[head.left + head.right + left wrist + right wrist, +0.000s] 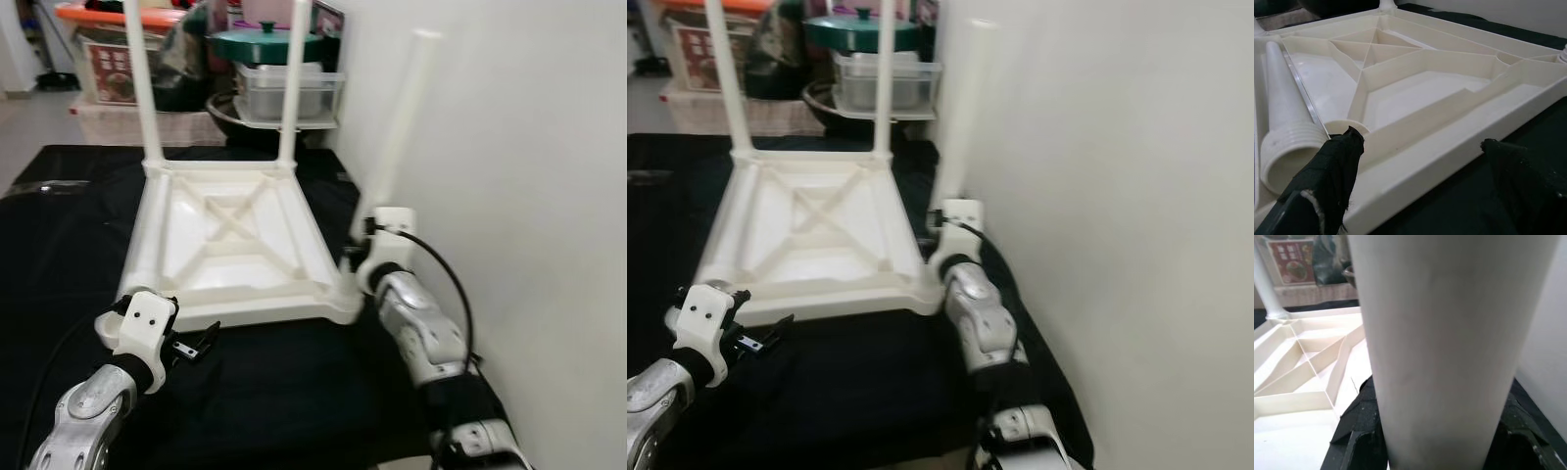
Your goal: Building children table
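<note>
Black-fingered left gripper [201,345]: parted, empty, at the near rim to steady it.
Right gripper [364,235]: clenched on tilted white plastic leg [397,132], aiming at near-right corner socket.
Upturned cream plastic tabletop [230,240]: ribs up on black cloth [59,235], exposing sockets.
Far legs [142,83]: two upright, seated.
Loose leg [1283,132]: lying inside left rim.

Left arm [83,406] reached forward from low left, wrist bent inward; left gripper [196,345] lay low, fingers [1334,171] spread apart, nothing between them, table edge just ahead of fingertips. Right arm [421,328] extended forward along wall side, elbow low, wrist [392,230] raised. Right gripper [1440,431] clamped around leg [400,122], black fingers [1359,423] pressed on either side, leg rising upright, slightly tilted, above pincer.
</note>
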